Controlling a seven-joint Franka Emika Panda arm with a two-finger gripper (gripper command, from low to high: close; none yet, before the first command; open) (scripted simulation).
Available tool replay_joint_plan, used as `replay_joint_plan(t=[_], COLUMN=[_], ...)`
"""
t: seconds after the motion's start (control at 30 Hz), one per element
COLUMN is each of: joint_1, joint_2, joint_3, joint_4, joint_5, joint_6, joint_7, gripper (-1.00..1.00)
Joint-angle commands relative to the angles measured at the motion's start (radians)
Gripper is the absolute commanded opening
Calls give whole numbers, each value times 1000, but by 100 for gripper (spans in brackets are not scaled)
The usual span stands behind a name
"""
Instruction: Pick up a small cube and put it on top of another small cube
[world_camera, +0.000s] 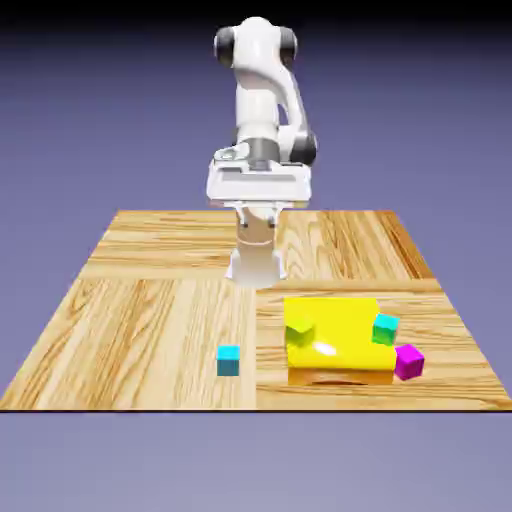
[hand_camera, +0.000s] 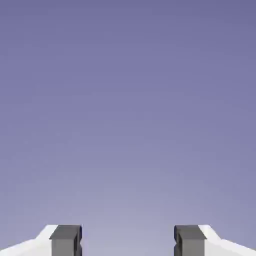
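The small cube (world_camera: 228, 360), tiny and cyan with blue-teal sides, sits alone on the wooden table (world_camera: 150, 300) near the front edge, left of the yellow slab (world_camera: 340, 345). A small yellow-green cube (world_camera: 299, 330) rests on the slab's left part. My gripper (world_camera: 256, 272) hangs well behind both, above the table's middle, touching nothing. In the hand view the gripper (hand_camera: 128, 242) is open: two grey fingertips (hand_camera: 66, 241) stand wide apart with only the blue-violet backdrop between them. No cube shows in that view.
A cyan-topped cube with green sides (world_camera: 385, 327) sits at the slab's right edge. A magenta cube (world_camera: 408, 361) lies on the table just right of the slab's front corner.
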Motion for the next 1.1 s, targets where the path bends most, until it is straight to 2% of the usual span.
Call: replay_joint_plan(t=[0.0, 0.67, 0.73, 0.93, 0.97, 1.07], joint_1=[-21, -447, -448, -439, -439, -443], joint_2=[36, 761, 764, 946, 946, 873], joint_3=[6, 134, 135, 196, 196, 171], joint_4=[15, 306, 307, 335, 335, 324], joint_5=[31, 652, 655, 768, 768, 723], joint_6=[-27, -567, -570, -414, -414, -476], joint_7=[32, 662, 665, 571, 571, 608], gripper=[0, 0, 0, 0, -100, -100])
